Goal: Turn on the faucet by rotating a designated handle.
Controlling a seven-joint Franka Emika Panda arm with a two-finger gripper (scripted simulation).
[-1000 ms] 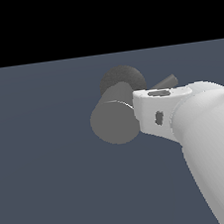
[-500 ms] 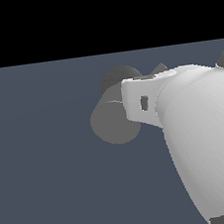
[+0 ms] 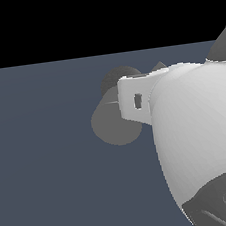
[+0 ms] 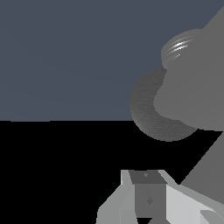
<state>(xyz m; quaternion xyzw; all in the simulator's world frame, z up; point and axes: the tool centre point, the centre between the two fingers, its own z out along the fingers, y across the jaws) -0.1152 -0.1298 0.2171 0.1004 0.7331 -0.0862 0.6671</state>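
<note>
Exterior view first. Faucet [image 3: 114, 127] sits just left of frame centre: a matte grey stubby cylinder, round face toward the camera, with a darker round base showing behind it at about 12 o'clock. White robot arm [image 3: 198, 129] fills the frame from 3 to 6 o'clock, and its flat white bracket overlaps the cylinder's 3 o'clock edge. A small grey point pokes above the arm at about 1 o'clock of the cylinder; it may be the end of the handle, but the rod itself is hidden behind the arm. Surface underneath is plain blue-grey. No end effector fingers visible in this view.

Wrist view. Faucet body looms large and close, from 1 to 4 o'clock of the frame, with a darker speckled disc, probably the base [image 4: 151, 111], just right of centre. At 6 o'clock a grey-and-white block of the end effector [image 4: 148, 197] shows, but no fingertips can be made out, so whether it is spread, pressed together or pinching something cannot be told. Handle not separable from the grey mass here.

Handling judgement: faucet looks rigid, heavy and fixed, so it should not shift when pushed. Handle, being a thin stiff metal rod, would likely be smooth and prone to slipping out of a pinch. Best contact is probably near its free tip, pushing sideways around the cylinder's axis for most leverage, rather than squeezing close to the body.
</note>
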